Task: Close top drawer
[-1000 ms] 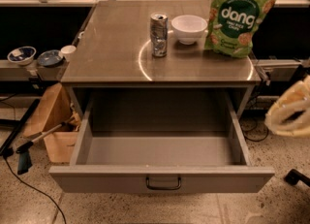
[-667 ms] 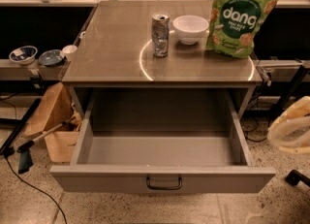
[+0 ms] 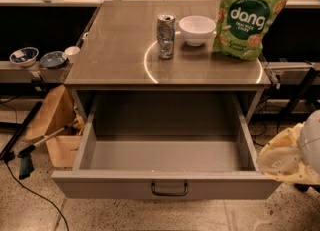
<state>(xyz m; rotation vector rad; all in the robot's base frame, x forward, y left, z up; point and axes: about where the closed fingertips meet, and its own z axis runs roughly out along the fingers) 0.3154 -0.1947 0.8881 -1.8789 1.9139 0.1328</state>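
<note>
The top drawer (image 3: 120, 184) is pulled far out of the grey metal cabinet, and its deep grey inside is empty. Its flat front faces me at the bottom of the view, with a small dark loop handle (image 3: 170, 189) at the centre. The lower drawers are hidden below it. My gripper (image 3: 294, 156) is a cream and white shape at the right edge. It sits just beside the drawer's front right corner, outside the drawer.
On the cabinet top (image 3: 115, 50) stand a metal can (image 3: 166, 36), a white bowl (image 3: 197, 29) and a green snack bag (image 3: 245, 20). A shelf at the left holds small bowls (image 3: 24, 55). A cardboard box (image 3: 57, 130) and a long-handled tool (image 3: 30, 152) lie on the floor left of the drawer.
My gripper has moved down along the right edge, from level with the cabinet top's underside to the drawer's front corner. The drawer has not moved.
</note>
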